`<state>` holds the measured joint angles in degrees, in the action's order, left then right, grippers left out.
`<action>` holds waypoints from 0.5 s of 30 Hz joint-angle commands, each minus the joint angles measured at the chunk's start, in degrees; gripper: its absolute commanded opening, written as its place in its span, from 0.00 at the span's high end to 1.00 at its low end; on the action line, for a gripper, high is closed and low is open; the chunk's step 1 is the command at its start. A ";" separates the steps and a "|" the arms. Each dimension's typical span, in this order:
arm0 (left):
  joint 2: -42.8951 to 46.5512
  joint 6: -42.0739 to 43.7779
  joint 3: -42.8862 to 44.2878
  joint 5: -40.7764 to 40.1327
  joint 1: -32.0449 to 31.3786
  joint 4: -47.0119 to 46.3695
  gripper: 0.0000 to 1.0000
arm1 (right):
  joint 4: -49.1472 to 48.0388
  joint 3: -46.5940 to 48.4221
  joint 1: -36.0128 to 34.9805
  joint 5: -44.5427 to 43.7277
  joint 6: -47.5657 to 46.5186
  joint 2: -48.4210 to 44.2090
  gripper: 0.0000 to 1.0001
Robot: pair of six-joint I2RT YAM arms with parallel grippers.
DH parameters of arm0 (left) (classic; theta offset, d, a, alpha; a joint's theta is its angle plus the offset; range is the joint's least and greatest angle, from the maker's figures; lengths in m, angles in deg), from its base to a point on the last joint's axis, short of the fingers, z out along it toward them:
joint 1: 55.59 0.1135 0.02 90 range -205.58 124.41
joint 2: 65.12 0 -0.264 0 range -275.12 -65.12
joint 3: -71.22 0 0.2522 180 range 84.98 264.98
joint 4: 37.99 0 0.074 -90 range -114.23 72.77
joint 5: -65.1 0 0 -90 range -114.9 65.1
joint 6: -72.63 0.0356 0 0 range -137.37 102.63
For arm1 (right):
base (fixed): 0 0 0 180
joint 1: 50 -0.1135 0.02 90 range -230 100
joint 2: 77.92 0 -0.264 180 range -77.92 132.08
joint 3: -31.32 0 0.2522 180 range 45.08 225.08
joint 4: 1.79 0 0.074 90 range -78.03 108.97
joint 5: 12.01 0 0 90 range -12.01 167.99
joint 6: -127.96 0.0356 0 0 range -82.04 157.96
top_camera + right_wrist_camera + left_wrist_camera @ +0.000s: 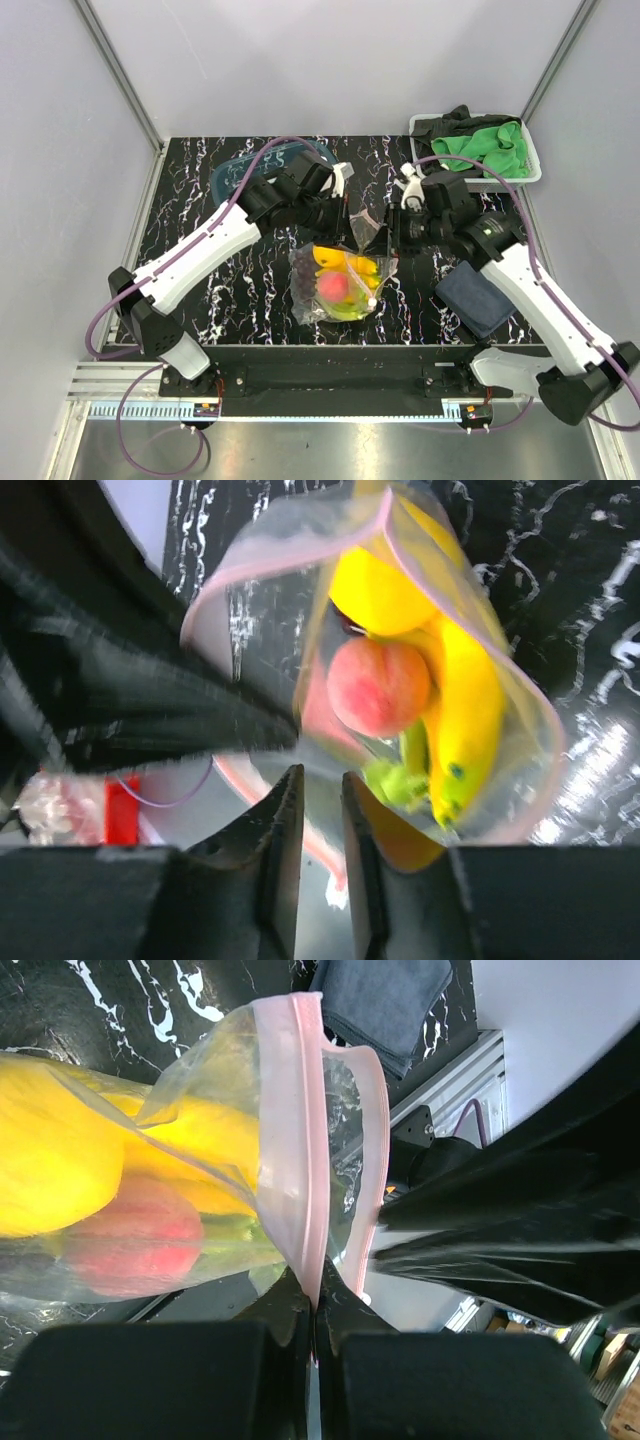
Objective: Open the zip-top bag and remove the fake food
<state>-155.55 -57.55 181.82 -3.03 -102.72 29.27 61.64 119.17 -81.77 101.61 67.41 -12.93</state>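
- A blue-tinted clear tray [235,172] lies on the black marbled bench [180,200], to the left of the left fingers and slightly beyond them.
- The left fingers [298,1310] are pressed together on one pink strip [300,1160] of the zip-top bag [340,280], with no gap between them. The strip runs straight out from their tips.
- The bag's body spreads out from both pairs of fingers toward the arm bases. Its upper corner is drawn up into the space between the two pairs. Whether the body rests on the bench or hangs cannot be told.
- The bag's mouth is parted. Its second pink lip [375,1140] bows away from the pinched strip, on the side toward the right fingers.
- The fake food is inside the bag, beyond the fingertips in both wrist views: a yellow lemon [380,590], a pink-red peach [380,685], a yellow banana bunch [470,710] and a green piece [400,775] beneath the peach.
- The right fingers [290,815] face the left fingers across the bag's corner and stand a narrow gap apart. The open lip arches just above their tips. Whether any film is caught between them cannot be told.
- A folded grey-blue cloth [475,298] lies on the bench to the right of the right fingers, nearer the arm bases.
- A white basket [535,165] sits well beyond and to the right of the right fingers, holding a green cloth [485,148] and a black cloth [455,120].
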 commanded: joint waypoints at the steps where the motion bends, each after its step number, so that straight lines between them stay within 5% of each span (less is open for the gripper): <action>1: 0.08 -0.33 4.50 2.04 0.03 -3.31 1.00 | -9.93 -2.27 -0.40 5.92 2.89 3.47 0.74; 15: -2.90 -2.09 6.43 2.47 0.03 -5.94 1.00 | -25.14 -16.95 -0.40 13.73 6.32 8.13 0.71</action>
<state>-156.84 -58.19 183.81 -2.99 -102.72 29.23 43.50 104.26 -81.79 111.77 72.29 -4.04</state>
